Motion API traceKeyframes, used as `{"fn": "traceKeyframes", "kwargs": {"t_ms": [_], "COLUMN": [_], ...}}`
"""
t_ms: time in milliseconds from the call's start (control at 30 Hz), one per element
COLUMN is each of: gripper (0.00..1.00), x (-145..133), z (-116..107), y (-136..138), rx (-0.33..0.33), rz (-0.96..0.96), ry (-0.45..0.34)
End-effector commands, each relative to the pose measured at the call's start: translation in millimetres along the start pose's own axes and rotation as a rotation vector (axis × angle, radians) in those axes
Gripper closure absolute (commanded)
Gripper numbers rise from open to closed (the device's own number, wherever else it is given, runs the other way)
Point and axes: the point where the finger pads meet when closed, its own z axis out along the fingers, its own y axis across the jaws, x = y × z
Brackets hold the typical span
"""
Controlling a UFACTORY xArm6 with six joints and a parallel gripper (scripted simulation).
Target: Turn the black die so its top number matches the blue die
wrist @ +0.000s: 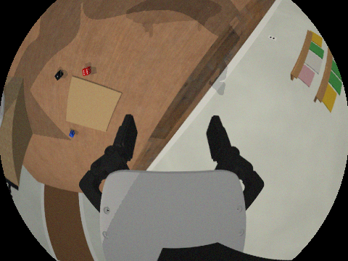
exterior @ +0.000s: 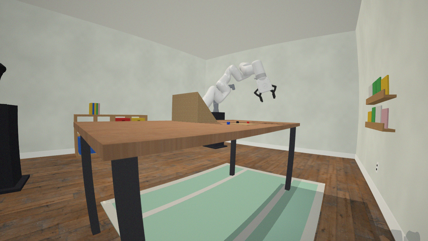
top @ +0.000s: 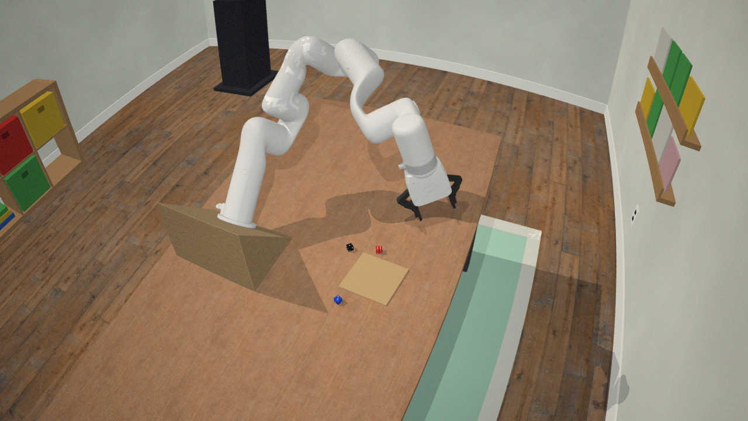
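Observation:
A small black die (top: 349, 247) lies on the table just off the far left corner of a tan square mat (top: 374, 277). A red die (top: 378, 249) lies beside the mat's far edge. A blue die (top: 338, 299) lies off the mat's near left corner. The pips are too small to read. My gripper (top: 433, 206) is open and empty, high above the table and off to the far right of the dice. The wrist view shows the black die (wrist: 59, 75), red die (wrist: 86, 71), mat (wrist: 93, 103) and blue die (wrist: 72, 133) far below my open fingers.
A tan wedge-shaped box (top: 222, 245) holds the arm's base, left of the dice. The table's right edge (top: 473, 251) runs close to the mat, with a green rug (top: 478, 319) on the floor below.

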Motion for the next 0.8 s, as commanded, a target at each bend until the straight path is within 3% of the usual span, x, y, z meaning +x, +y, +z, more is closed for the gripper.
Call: {"fn": "traceKeyframes", "kwargs": {"t_ms": [0, 33, 67, 167, 200, 267, 300, 367, 400, 467, 500, 567, 667, 767], "gripper": [0.00, 0.00, 0.00, 0.00, 0.00, 0.00, 0.00, 0.00, 0.00, 0.00, 0.00, 0.00, 0.00, 0.00], "x": [-28, -31, -46, -48, -61, -61, -69, -69, -74, -74, -76, -76, -78, -78], "z": [-13, -14, -22, -23, -32, -32, -39, -39, -44, -44, -49, -49, -56, -57], "y": [-45, -48, -83, -89, -125, -125, -158, -158, -185, -185, -207, -207, -244, -251], "rx": [0.063, 0.063, 0.111, 0.112, 0.156, 0.156, 0.193, 0.193, 0.225, 0.225, 0.250, 0.250, 0.292, 0.299], "rz": [0.106, 0.106, 0.193, 0.195, 0.275, 0.275, 0.345, 0.345, 0.403, 0.403, 0.450, 0.450, 0.529, 0.543], "ry": [-0.037, -0.037, -0.058, -0.058, -0.074, -0.074, -0.085, -0.085, -0.093, -0.093, -0.098, -0.098, -0.103, -0.104]}}
